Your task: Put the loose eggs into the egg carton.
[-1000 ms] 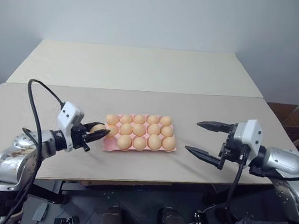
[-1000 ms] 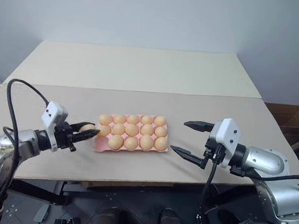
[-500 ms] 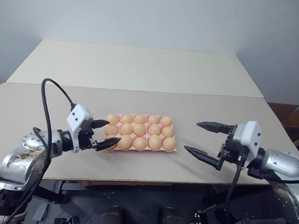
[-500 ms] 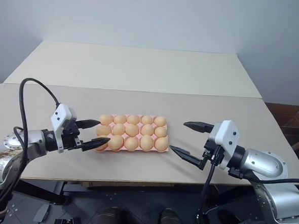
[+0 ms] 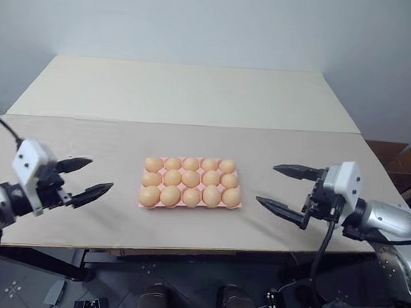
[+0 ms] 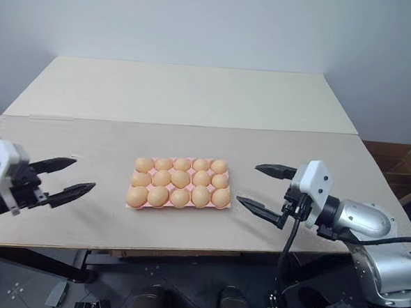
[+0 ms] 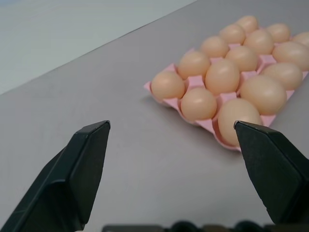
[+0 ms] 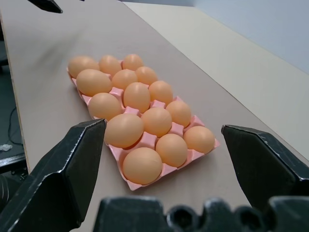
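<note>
At the left, our left gripper (image 5: pixel 85 175) hangs spread and empty over the table (image 5: pixel 195 97), well apart from the carton (image 5: pixel 189 203). Our right gripper (image 5: pixel 287 190) hovers on the carton's other side, fingers wide, pinching nothing. Between them the carton lies flat, an egg (image 5: pixel 149 196) seated in every cup.

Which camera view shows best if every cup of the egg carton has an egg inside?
The left eye view: it looks down on the egg carton, so all three rows of five show, each cup filled. The right eye view shows the same. The left and right wrist views see it low from one end, near eggs partly hiding far ones.
</note>
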### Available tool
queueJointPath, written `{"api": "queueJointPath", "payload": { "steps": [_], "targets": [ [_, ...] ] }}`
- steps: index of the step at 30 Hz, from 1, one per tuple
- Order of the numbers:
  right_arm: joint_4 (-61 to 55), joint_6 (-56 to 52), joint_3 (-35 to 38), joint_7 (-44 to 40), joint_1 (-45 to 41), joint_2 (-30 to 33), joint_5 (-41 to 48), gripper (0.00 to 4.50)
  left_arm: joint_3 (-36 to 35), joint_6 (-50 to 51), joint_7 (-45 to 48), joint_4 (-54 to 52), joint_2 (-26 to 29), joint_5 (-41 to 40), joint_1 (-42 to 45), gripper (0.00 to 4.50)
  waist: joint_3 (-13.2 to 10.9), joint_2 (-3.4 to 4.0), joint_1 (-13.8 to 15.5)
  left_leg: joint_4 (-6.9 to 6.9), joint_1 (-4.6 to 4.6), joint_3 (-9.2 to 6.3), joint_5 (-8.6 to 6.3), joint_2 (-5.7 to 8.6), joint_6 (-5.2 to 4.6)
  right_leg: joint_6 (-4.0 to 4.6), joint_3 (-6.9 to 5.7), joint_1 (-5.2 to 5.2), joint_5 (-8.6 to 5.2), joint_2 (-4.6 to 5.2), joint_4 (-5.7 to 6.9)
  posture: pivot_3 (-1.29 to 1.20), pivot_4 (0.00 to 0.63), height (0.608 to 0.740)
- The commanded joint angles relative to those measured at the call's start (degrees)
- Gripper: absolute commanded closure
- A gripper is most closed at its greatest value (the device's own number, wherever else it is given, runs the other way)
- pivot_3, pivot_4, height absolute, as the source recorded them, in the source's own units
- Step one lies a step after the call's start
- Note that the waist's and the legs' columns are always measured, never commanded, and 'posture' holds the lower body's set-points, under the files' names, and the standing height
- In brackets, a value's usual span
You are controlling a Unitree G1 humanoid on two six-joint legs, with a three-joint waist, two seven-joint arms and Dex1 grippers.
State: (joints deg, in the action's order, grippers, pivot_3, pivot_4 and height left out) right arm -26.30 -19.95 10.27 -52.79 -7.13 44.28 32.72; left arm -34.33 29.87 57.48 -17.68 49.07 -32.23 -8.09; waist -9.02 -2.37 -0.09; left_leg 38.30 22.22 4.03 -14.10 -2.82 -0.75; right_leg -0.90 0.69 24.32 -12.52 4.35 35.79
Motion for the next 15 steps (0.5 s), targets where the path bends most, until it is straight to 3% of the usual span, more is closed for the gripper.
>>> {"api": "queueJointPath", "payload": {
  "steps": [1, 5, 15],
  "targets": [
    [1.74, 1.62, 1.90, -2.40, -1.32, 1.39, 0.35, 0.00, -8.63, -0.33, 5.43, -5.71, -0.85, -5.30, -7.36, 0.01, 0.00, 0.00, -0.13, -0.01, 0.00, 0.02, -0.01, -0.02, -0.01, 0.02, 0.01, 0.02, -0.01, 0.03, 0.00, 0.00, 0.150, 0.740],
    [3.14, 1.20, 1.21, -3.72, -1.35, 1.80, 0.14, 0.00, -12.33, 1.07, 4.35, -10.08, -2.98, -7.69, -13.74, 0.01, 0.00, 0.01, 0.25, -0.01, 0.01, 0.01, -0.02, -0.03, -0.02, 0.07, -0.01, 0.03, -0.06, 0.05, 0.00, 0.00, 0.150, 0.740],
    [4.05, 0.74, 0.54, -4.71, -2.91, 1.76, 0.27, 0.00, -13.04, 1.75, 1.91, -13.05, -3.76, -10.97, -16.38, 0.01, 0.00, 0.01, 0.61, -0.01, -0.09, 0.05, -0.02, -0.03, -0.01, -0.13, 0.01, -0.01, -0.22, 0.00, 0.05, 0.00, 0.150, 0.740]
  ]
}}
